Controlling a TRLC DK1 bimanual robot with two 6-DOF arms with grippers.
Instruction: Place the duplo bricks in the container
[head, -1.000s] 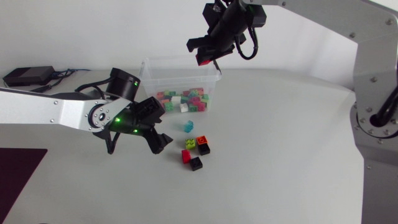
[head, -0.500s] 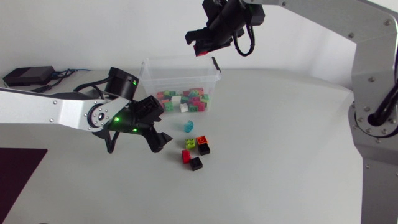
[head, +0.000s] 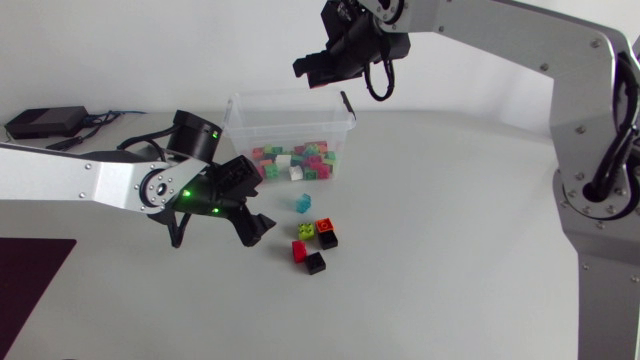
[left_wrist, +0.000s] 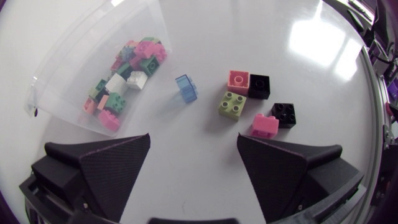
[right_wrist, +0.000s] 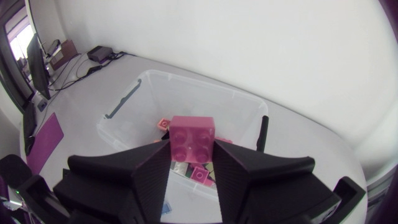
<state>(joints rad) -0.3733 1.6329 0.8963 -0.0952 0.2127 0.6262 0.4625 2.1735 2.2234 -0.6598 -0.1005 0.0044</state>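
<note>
Left gripper (head: 220, 232): low over the surface (head: 450, 220), fingers spread wide, nothing between them.

Six loose bricks lie on the surface ahead of it, none touching it:
- A translucent blue brick (left_wrist: 186, 88) lies alone ahead of the open gap, and is the loose one closest to the container.
- A lime brick (left_wrist: 232, 104) lies at the near edge of a cluster ahead of one finger.
- A salmon brick (left_wrist: 238, 81) touches a black brick (left_wrist: 259, 86) just beyond the lime one.
- A loose pink brick (left_wrist: 265, 124) touches a second black brick (left_wrist: 285, 113) beside them.

Container (head: 240, 125): clear plastic, upright, farther back past the blue brick. A heap of mixed bricks (head: 295, 160) covers its floor toward the near wall.

Right gripper (head: 322, 78): high above the container's far rim, clamped on a held magenta brick (right_wrist: 193, 134) with one finger against each side and the studs facing the wrist camera. In the right wrist view, the container lies below and ahead of the held brick, well apart from it. The heap shows just past the fingertips.
</note>
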